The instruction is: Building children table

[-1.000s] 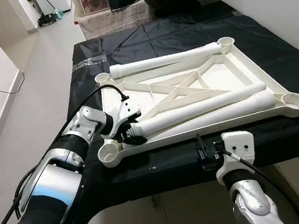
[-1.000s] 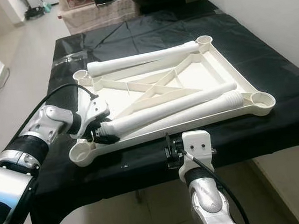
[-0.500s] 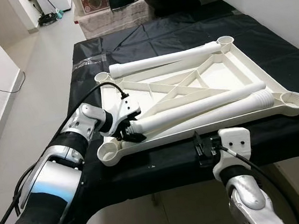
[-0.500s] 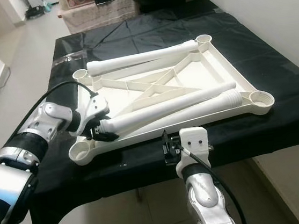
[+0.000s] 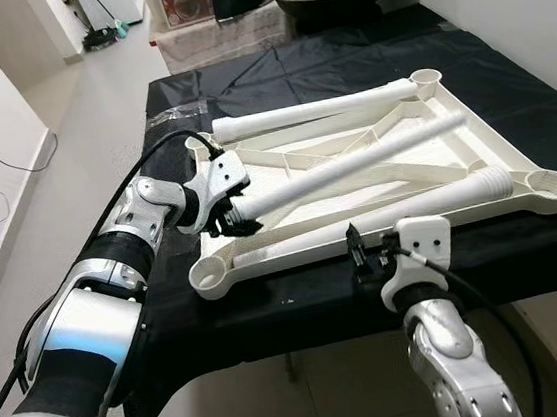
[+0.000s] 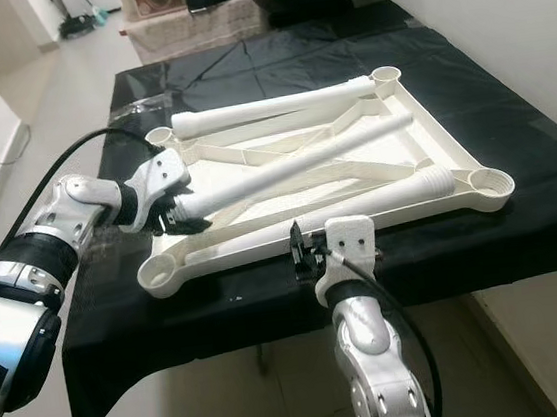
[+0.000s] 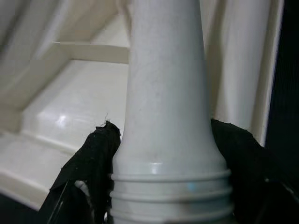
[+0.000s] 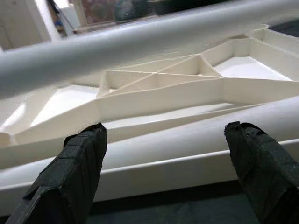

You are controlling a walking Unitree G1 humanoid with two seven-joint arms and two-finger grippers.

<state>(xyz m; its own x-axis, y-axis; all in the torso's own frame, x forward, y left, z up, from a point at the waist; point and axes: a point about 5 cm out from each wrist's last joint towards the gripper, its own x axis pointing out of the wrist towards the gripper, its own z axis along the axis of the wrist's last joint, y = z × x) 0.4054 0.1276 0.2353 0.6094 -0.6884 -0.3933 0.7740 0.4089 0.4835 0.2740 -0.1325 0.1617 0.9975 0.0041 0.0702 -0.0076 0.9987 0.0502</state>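
Black-draped table [image 5: 502, 52], left gripper [image 5: 227, 214] jaws clamping table leg [image 5: 354, 165], right gripper [image 5: 360, 257] jaws wide

Tabletop [image 5: 514, 156] on cloth-covered table [image 5: 273, 73]; three legs [image 5: 353, 158] across it; left claw [image 5: 227, 217] at tabletop's left, right claw [image 5: 360, 257] before it.

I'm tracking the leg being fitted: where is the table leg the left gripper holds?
The table leg slants across the upturned tabletop, its threaded end in the left gripper at the tabletop's left edge.
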